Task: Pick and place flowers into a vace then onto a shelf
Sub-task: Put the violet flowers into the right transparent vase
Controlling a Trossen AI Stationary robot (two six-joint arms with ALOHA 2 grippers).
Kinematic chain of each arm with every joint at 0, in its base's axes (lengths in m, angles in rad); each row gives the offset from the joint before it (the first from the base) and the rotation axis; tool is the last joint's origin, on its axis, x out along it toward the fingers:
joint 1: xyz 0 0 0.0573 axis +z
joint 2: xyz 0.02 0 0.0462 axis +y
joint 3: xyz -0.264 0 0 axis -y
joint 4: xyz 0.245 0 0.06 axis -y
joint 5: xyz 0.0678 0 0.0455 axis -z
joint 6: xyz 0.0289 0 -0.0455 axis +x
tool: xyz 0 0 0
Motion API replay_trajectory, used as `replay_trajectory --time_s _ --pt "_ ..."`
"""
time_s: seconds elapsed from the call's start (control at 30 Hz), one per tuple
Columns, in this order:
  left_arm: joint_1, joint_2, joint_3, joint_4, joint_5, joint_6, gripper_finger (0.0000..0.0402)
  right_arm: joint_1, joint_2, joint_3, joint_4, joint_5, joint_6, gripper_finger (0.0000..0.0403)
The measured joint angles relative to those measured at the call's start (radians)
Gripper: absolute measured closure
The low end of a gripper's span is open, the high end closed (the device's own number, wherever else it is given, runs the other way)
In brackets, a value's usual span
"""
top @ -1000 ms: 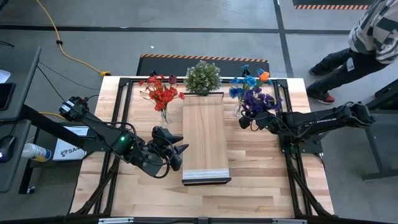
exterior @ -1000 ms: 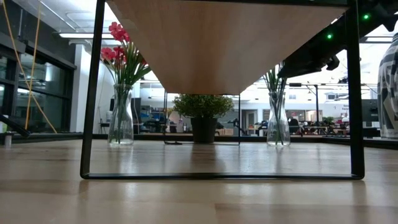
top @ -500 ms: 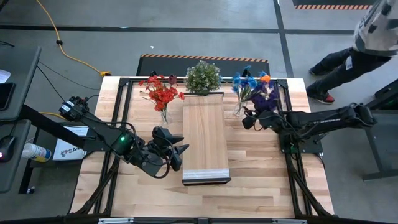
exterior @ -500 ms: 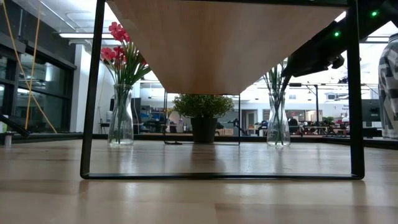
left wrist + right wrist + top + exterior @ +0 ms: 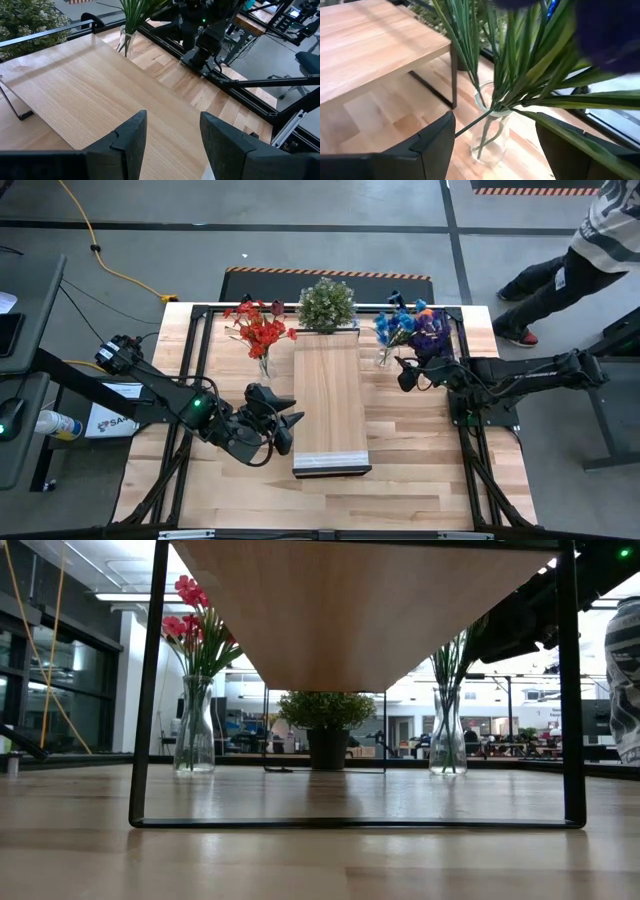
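Two grippers are working over the slatted table [image 5: 420,470]. At about eight o'clock from the table's centre, the left gripper [image 5: 287,426] is waiting just beside the shelf [image 5: 328,395], its fingers [image 5: 129,135] spread apart around nothing. The shelf is running from six to twelve o'clock down the middle. At two o'clock, the right gripper [image 5: 403,375] is hovering just beside the clear vase [image 5: 489,131], fingers [image 5: 436,135] parted and gripping nothing. The blue and purple flowers [image 5: 412,325] are standing in that vase. At eleven o'clock, red flowers [image 5: 258,328] are sitting in a second vase [image 5: 195,726]. At twelve, a potted plant [image 5: 326,303] is standing at the far end.
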Motion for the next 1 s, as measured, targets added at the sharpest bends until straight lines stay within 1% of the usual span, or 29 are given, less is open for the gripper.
replay_trajectory --time_s 0.1,0.33,0.47,0.7,0.87,1.0 --pt "0.0 0.0 0.0 0.001 0.0 0.0 0.0186 0.0 -0.001 0.0 -0.002 -0.024 0.0 0.0139" --pt "0.0 0.0 0.0 0.001 -0.002 0.0 0.0186 0.0 -0.001 0.0 0.032 0.009 0.0 0.0138" --pt "0.0 0.0 0.0 0.001 -0.003 0.0 0.0186 0.0 -0.001 0.0 0.048 0.005 -0.014 0.0137" --pt "0.0 0.0 0.0 0.001 -0.003 0.0 0.0186 0.0 0.0 0.0 0.028 -0.018 -0.016 0.0136" --pt "0.0 0.0 0.0 0.001 -0.003 0.005 0.0186 -0.003 -0.001 0.0 0.024 0.033 -0.012 0.0136" --pt "0.0 0.0 0.0 0.001 -0.003 0.019 0.0186 -0.029 -0.001 0.0 0.025 0.022 -0.01 0.0136"
